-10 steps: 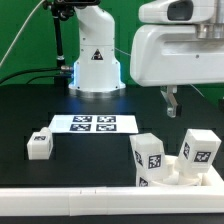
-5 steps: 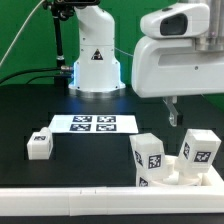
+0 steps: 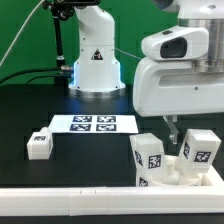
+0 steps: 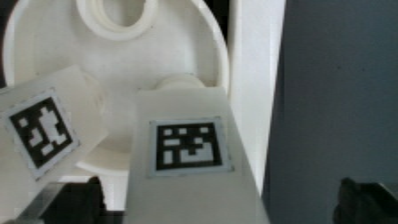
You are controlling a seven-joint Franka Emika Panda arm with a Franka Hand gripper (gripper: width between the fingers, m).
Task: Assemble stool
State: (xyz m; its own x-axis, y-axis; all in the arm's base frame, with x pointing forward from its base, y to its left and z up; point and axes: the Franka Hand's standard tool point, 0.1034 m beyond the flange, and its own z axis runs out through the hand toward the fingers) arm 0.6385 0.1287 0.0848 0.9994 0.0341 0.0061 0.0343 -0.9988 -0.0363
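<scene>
- White plastic seat disc (image 3: 186, 174), two tagged legs (image 3: 148, 156) upright at it.
- Third leg (image 3: 39, 144) well apart, near marker board (image 3: 93, 123).
- Gripper (image 3: 172, 130) above tagged legs, spread wide, empty.

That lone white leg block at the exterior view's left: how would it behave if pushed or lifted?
The leg block looks like rigid moulded plastic, so probably stiff and light. Squat and flat-faced on the black table, it should slide rather than roll or tip. Smooth faces may slip.
</scene>
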